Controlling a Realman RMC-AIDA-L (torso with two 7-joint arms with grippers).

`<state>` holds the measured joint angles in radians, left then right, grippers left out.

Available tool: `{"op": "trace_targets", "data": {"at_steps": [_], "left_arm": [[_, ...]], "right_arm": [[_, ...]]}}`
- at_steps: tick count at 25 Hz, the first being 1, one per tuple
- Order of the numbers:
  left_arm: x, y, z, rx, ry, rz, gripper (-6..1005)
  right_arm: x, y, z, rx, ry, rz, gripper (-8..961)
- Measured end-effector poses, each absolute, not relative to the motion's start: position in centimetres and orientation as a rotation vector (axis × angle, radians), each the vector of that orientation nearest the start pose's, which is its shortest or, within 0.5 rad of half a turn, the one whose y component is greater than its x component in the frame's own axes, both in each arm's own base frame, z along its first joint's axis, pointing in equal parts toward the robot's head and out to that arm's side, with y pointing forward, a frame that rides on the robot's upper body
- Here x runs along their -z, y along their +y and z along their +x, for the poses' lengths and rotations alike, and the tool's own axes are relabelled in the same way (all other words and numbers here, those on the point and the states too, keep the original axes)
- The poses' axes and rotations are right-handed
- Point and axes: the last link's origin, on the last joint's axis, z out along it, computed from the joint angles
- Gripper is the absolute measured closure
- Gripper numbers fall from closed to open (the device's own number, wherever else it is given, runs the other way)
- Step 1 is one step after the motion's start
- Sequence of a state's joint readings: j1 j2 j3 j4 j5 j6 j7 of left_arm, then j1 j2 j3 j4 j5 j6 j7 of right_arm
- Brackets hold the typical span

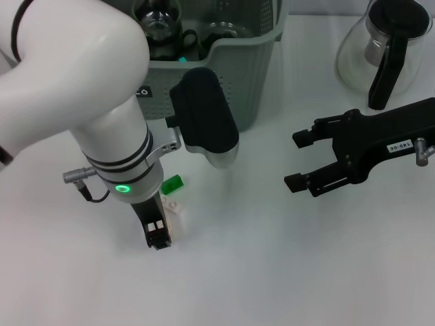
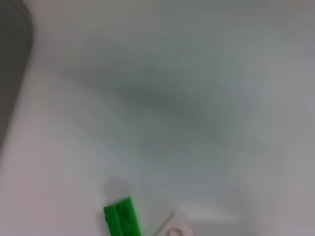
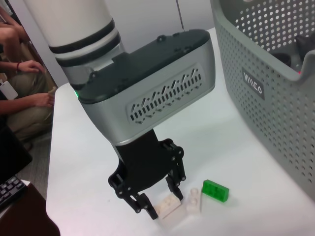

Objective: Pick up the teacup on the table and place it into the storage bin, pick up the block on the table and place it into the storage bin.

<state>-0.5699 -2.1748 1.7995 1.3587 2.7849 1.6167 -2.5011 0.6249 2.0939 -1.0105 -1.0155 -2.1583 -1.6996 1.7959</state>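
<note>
- Looking down, we see the left gripper (image 3: 160,199) lowered over a white block (image 3: 166,205) on the table (image 1: 272,272), fingers spread around it, not clamped.
- We find the block's long axis lying flat, running toward the green block (image 3: 215,190).
- We see the right gripper (image 1: 299,159) open, well apart, beside the storage bin (image 1: 251,75).

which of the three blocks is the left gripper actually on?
The white block farthest from the storage bin: the left gripper straddles it with its fingers. The second white block and the green block lie beside it, untouched.

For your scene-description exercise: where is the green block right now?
In the head view the green block lies on the table, left of centre, in front of the storage bin and beside the white blocks at the left gripper.
</note>
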Motion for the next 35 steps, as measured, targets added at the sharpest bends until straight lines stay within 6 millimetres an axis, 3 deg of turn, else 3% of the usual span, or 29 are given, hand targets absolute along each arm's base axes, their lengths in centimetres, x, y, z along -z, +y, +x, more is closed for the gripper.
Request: {"op": "trace_targets", "data": {"at_steps": [4, 6, 8, 14, 17, 20, 23, 27, 28, 30, 35], "left_arm": [[6.4, 29.5, -16.5, -0.971, -0.512, -2.781, 591], [4.7, 29.7, -15.8, -0.877, -0.601, -2.811, 590], [2.6, 30.2, -15.4, -0.743, -0.698, -2.829, 590], [-6.4, 32.3, -15.1, -0.184, -0.965, -2.864, 588], [-10.6, 33.6, -14.8, 0.016, -1.001, -2.822, 587], [-13.8, 35.0, -13.9, 0.110, -0.964, -2.792, 586], [-17.0, 37.7, -12.7, 0.193, -0.922, -2.714, 585], [-18.0, 41.7, -12.3, 0.159, -0.942, -2.588, 584], [-18.0, 41.7, -12.3, 0.159, -0.942, -2.588, 584], [-17.5, 44.5, -13.1, 0.064, -0.956, -2.459, 583], [-17.3, 45.9, -14.2, -0.002, -0.939, -2.359, 581]], "right_arm": [[0.3, 33.9, 18.7, -0.237, 0.532, -3.090, 7], [0.2, 33.9, 18.8, -0.239, 0.536, -3.087, 7], [0.1, 33.9, 18.9, -0.242, 0.537, -3.085, 7], [0.1, 33.7, 19.1, -0.246, 0.526, -3.088, 7], [0.1, 33.7, 19.1, -0.246, 0.526, -3.090, 7], [0.1, 33.7, 19.1, -0.245, 0.526, -3.093, 7], [0.0, 33.7, 19.2, -0.242, 0.527, -3.094, 7], [0.0, 33.7, 19.0, -0.241, 0.518, -3.104, 7], [0.0, 33.7, 18.9, -0.241, 0.516, -3.106, 7], [0.0, 33.8, 18.8, -0.241, 0.512, -3.108, 7], [0.1, 33.7, 18.8, -0.244, 0.512, -3.111, 7]]}}
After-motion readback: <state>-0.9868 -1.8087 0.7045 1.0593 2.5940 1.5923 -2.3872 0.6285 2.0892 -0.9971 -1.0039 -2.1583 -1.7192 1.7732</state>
